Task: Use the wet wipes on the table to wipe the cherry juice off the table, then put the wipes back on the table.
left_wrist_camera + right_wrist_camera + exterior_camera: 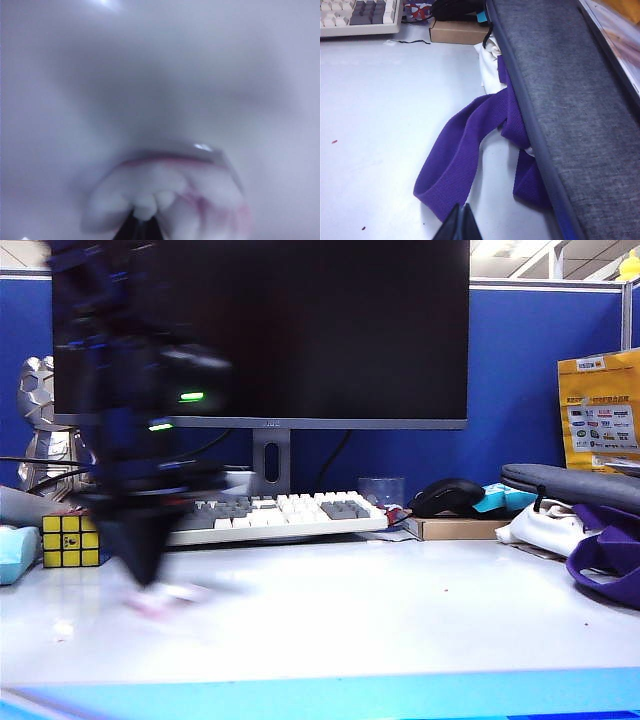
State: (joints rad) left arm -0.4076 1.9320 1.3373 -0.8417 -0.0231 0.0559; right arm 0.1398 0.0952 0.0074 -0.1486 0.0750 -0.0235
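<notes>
My left gripper (142, 225) is shut on the wet wipes (165, 195), a crumpled white sheet stained pink, which bulges out in front of the dark jaws. In the exterior view the left arm is a dark blur at the left, its gripper (148, 570) pointing down at the table (380, 610) with the wet wipes (165, 597) smeared pale pink beneath it. Cherry juice shows as small red specks (334, 142) on the white surface. My right gripper (461, 217) is shut and empty, just above the table beside a purple strap (465, 150).
A Rubik's cube (70, 540) stands behind the left arm, a keyboard (290, 512) and monitor (300, 330) farther back. A mouse (448, 496), cardboard box (457, 31), grey case (570, 100) and white cloth with purple straps (600, 550) crowd the right.
</notes>
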